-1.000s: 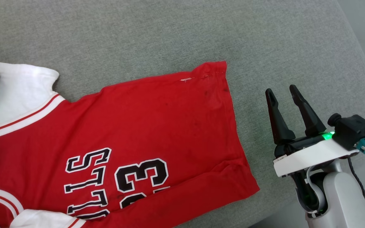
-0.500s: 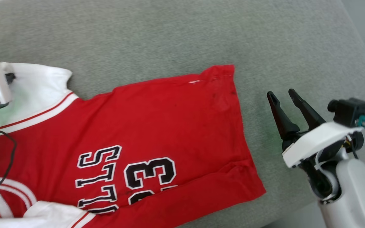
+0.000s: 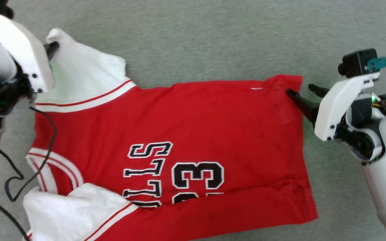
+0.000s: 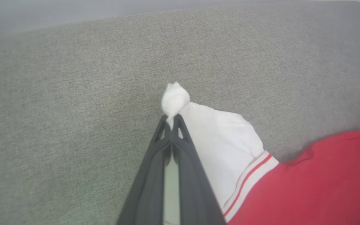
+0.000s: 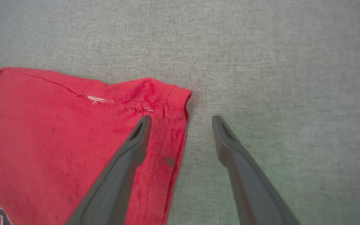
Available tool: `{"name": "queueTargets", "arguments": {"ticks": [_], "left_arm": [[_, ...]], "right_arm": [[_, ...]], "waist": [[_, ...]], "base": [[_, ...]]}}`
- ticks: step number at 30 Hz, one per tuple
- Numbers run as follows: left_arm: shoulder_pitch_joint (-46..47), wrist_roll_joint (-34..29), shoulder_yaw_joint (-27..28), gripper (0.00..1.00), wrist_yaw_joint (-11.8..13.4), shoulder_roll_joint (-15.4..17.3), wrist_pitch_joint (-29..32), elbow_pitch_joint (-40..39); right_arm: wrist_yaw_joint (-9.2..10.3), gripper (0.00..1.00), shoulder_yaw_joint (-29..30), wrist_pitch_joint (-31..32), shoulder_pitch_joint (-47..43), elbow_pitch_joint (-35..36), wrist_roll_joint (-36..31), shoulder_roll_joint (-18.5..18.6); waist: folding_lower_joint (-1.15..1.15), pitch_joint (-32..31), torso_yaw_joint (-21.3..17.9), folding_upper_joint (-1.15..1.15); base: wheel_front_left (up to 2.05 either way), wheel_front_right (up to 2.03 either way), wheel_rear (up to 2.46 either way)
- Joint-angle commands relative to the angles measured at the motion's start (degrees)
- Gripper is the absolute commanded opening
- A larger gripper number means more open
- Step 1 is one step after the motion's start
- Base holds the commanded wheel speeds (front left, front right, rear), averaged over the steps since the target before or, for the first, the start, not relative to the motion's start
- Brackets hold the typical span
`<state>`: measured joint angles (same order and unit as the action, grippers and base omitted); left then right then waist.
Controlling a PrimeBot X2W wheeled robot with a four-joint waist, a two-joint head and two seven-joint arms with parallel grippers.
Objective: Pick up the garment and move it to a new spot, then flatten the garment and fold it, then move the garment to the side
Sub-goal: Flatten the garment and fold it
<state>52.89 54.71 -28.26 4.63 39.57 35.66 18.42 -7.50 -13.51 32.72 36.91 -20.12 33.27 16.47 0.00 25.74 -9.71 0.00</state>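
Two grippers bracketed the garment (image 3: 193, 124) at opposite ends. The left gripper (image 4: 172, 120) was clamped tight on the tip of the far white sleeve (image 4: 220, 140), and a small tuft of cloth bulged past its fingertips (image 4: 164, 134). The right gripper (image 5: 181, 120) stood wide and held nothing: one finger was over the red hem corner (image 5: 167, 93), the other over bare upholstery.

The garment lay front up on the grey cushion (image 3: 196, 30), with the collar end toward the robot's left and the hem toward its right. The red body was spread largely flat. The striped trim, the black white-outlined letters and the number 23 (image 3: 198, 174) were legible. The near long edge was turned over in a band that hid the lower part of the lettering. The near sleeve (image 3: 75, 211) lay rumpled, and faint dark marks dotted the cloth near the hem.

Judged from this layout, the work was in the flattening stage, with one corner secured and the opposite corner not yet gripped. Smoothing, folding and the move to the side appeared to remain.
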Motion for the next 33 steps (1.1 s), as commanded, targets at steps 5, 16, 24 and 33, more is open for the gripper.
{"name": "queueTargets", "arguments": {"ticks": [5, 16, 24, 33], "left_arm": [[0.7, -0.1, -0.7, 0.00, -1.1, -1.6, -1.3, -0.6], [-1.2, 0.4, -0.8, 0.00, -2.6, -1.9, -3.4, 0.9], [-6.0, 1.8, 1.5, 0.00, -1.9, -0.9, -7.9, 0.4], [-22.1, 5.5, 5.1, 0.00, 0.7, 0.6, -15.3, -5.1]], "right_arm": [[0.02, 1.00, -1.8, 3.4, 4.7, -4.6, 0.4, 0.5], [0.01, 0.00, -5.7, 11.5, 5.3, -10.9, 2.4, 0.1], [0.02, 0.00, -4.1, 6.7, 6.6, -6.7, 1.3, 2.8], [0.02, 0.00, -1.7, 4.4, -2.3, -1.9, 1.1, 3.2]], "waist": [[0.00, 1.6, 3.2, 0.00], [0.00, 0.7, 4.5, 0.00], [0.00, -4.1, 5.1, 0.00], [0.00, -11.7, 6.2, 0.00]], "base": [[0.00, 0.00, 0.00], [0.00, 0.00, 0.00], [0.00, 0.00, 0.00], [0.00, 0.00, 0.00]]}}
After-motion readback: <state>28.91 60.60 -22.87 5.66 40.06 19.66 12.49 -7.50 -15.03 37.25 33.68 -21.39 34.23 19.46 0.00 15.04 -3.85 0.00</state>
